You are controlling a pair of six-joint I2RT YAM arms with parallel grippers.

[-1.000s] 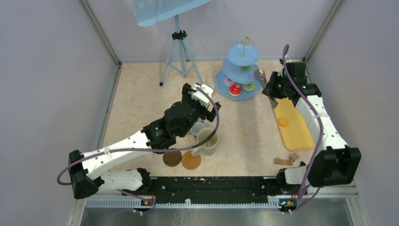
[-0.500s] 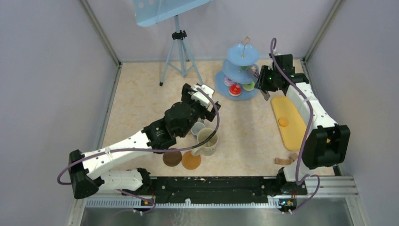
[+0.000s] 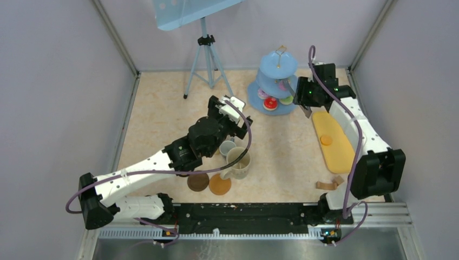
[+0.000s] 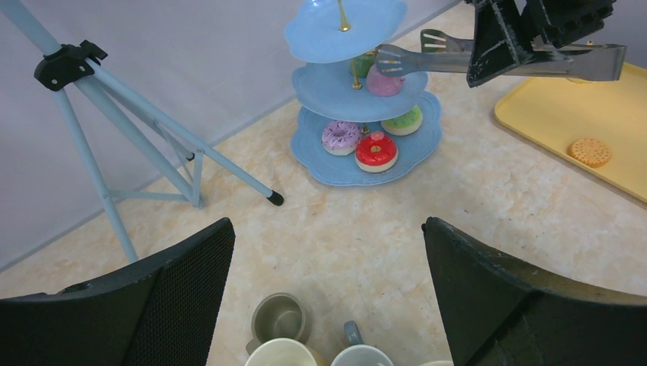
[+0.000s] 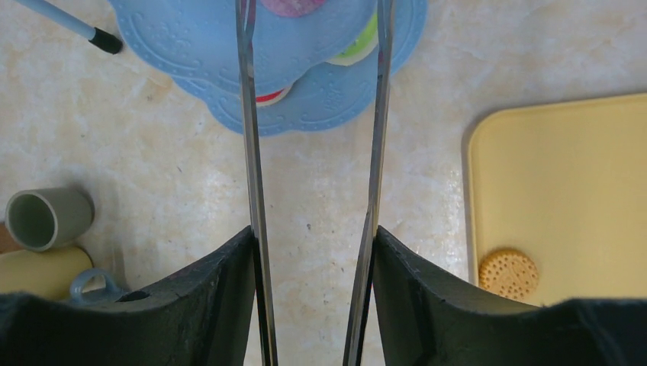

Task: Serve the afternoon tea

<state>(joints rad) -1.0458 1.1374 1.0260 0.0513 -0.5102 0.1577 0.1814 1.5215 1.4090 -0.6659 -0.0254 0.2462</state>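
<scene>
The right jaws are gripping the metal tongs (image 4: 400, 58), tips standing apart ahead, beside the pink cake (image 4: 384, 80) on the cake stand (image 4: 336, 171), tier 2. Probable step: releasing. Next: backing out cleanly. The left jaws are hanging open, empty, above the mugs (image 4: 281, 316).

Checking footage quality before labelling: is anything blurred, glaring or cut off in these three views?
Top external: even light, nothing blurred. Left wrist: sharp; the cream mug is cropped at the bottom. Right wrist: the metal tongs glint; the light-blue three-tier cake stand is cut off at the top.
</scene>
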